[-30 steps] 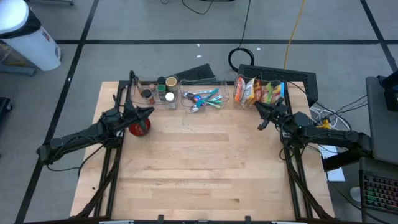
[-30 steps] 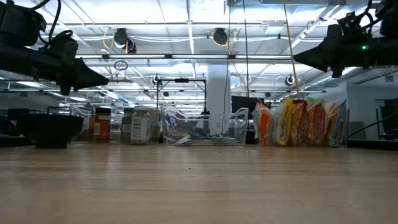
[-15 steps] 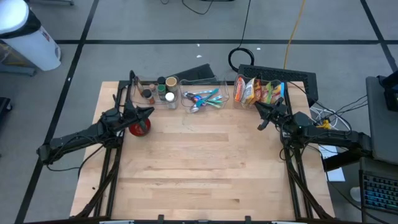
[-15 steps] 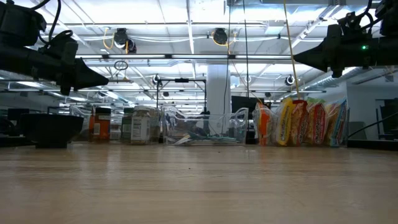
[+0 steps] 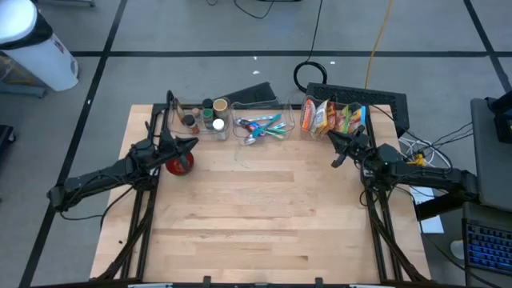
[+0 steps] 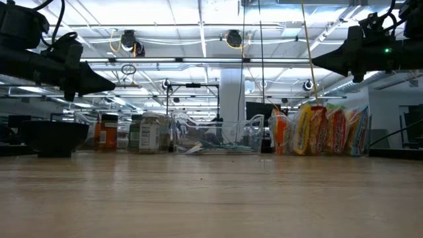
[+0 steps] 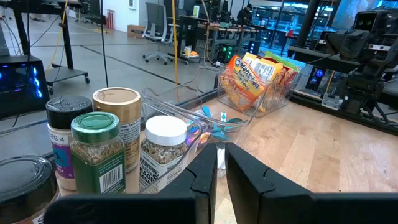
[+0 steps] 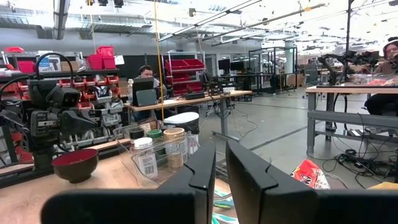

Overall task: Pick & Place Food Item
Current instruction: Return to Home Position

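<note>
bottles (image 5: 206,118) and snack packs (image 5: 330,117) sit binned, so sorting looks done. i see left gripper (image 7: 221,155) and right gripper (image 8: 221,155) nearly closed, empty, raised clear for parking.

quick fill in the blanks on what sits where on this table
1. The left pincer hovers by a ___ bowl.
2. The seasoning bottles stand in the ___ transparent bin.
3. The noodle packs stand in the ___ clear bin.
4. The right pincer holds ___.

Missing words: red; left; right; nothing
</note>
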Controlling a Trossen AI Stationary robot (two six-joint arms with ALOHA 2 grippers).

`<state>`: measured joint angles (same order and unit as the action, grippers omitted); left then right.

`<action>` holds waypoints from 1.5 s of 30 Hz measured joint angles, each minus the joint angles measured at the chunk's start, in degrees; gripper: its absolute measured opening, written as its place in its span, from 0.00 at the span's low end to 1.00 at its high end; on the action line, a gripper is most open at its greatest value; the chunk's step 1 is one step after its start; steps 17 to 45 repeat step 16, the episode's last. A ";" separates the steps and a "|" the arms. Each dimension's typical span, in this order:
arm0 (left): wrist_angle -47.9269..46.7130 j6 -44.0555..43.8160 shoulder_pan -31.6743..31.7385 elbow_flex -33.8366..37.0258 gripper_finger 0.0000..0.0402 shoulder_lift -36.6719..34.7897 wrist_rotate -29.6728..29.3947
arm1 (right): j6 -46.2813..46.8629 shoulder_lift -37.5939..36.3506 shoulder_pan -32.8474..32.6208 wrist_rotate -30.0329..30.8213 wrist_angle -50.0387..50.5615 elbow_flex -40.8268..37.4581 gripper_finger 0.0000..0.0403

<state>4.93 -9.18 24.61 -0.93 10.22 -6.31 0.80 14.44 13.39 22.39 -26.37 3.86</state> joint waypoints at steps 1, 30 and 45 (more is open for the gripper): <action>0.00 0.01 0.01 0.00 0.09 0.00 0.02 | 0.01 -0.01 0.01 0.00 0.00 0.02 0.07; 0.02 0.00 0.01 0.00 0.09 0.00 0.00 | 0.02 -0.01 0.01 -0.01 0.01 0.01 0.07; 0.02 0.00 0.01 0.00 0.09 0.00 0.00 | 0.02 -0.01 0.01 -0.01 0.01 0.01 0.07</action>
